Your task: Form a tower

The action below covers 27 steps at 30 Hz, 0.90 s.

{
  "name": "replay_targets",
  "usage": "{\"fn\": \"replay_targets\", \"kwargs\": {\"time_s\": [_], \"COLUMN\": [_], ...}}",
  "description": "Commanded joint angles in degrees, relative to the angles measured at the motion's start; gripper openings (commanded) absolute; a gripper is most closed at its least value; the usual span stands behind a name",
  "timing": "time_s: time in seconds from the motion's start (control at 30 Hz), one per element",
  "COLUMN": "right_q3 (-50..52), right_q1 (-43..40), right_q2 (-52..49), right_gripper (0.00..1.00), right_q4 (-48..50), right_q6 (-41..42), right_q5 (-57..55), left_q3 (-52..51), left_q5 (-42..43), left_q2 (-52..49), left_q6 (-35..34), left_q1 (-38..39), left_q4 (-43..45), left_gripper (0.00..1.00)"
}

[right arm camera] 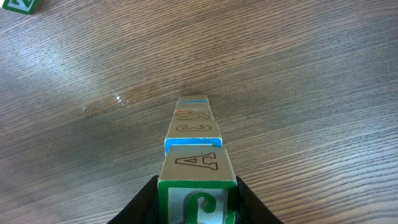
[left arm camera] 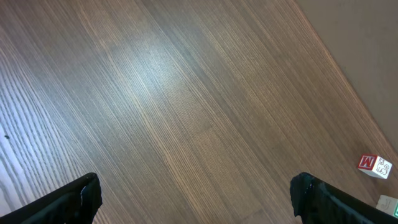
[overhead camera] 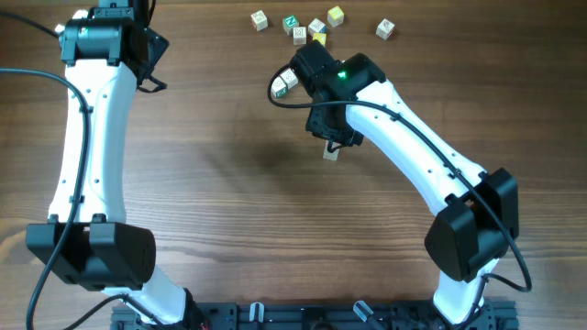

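Gripping the tower [right arm camera: 192,127], right end effector [right arm camera: 198,202], arm reaching forward-left

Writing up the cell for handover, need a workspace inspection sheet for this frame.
surface: wood-grain table.
job's things: tower of stacked cubes, the topmost one green-edged with an A on its side face.
clutter: loose cubes scattered at the far edge.
grippers: right claw shut on the tower's top; left claw open, holding nothing.
cables: black cables along both arms.
surroundings: nothing seen.
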State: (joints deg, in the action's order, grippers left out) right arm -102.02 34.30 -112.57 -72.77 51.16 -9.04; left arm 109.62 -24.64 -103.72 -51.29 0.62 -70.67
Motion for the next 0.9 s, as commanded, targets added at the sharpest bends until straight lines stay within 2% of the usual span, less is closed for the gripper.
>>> {"fn": "replay_targets", "kwargs": {"time_s": [0.0, 0.87], "right_q3": [0.35, -1.16], "right_q1": [-0.26, -0.26], "right_q2": [0.46, 2.97], "right_gripper": [0.23, 0.19], "right_q4": [-0.31, -0.31], "right_q6": [0.02, -0.11], "right_q5": [0.07, 0.48], "left_q3": [0.22, 0.22], "left_q5": [-1.16, -1.16], "left_q2": [-0.55, -0.55], "left_q6": [0.76, 0.76], "left_q1": [-0.15, -0.15], "left_q4": [0.0, -0.02], "left_gripper": [1.0, 1.0]}}
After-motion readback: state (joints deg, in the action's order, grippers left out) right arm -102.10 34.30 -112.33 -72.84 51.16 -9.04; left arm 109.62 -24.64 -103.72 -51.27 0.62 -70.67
